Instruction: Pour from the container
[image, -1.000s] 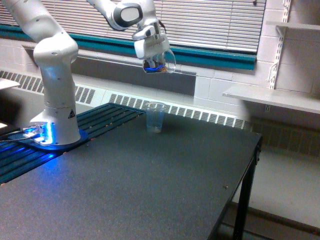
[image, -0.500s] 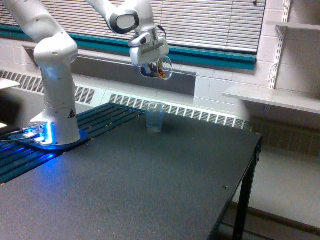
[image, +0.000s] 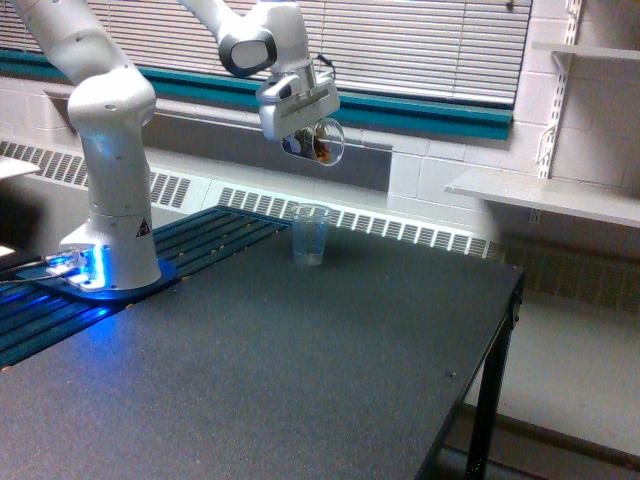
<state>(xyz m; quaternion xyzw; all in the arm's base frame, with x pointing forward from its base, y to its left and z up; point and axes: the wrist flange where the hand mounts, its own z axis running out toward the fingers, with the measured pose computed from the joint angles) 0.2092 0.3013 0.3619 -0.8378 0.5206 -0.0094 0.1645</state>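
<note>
Exterior view | gripper (image: 308, 143) pinching container (image: 326, 141) | container tipped sideways, contents apparently brownish

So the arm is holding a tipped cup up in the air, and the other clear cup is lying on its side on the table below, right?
Not quite. In the exterior view the cup on the table stands upright; the rest holds: the gripper holds the tipped cup above it.
</note>
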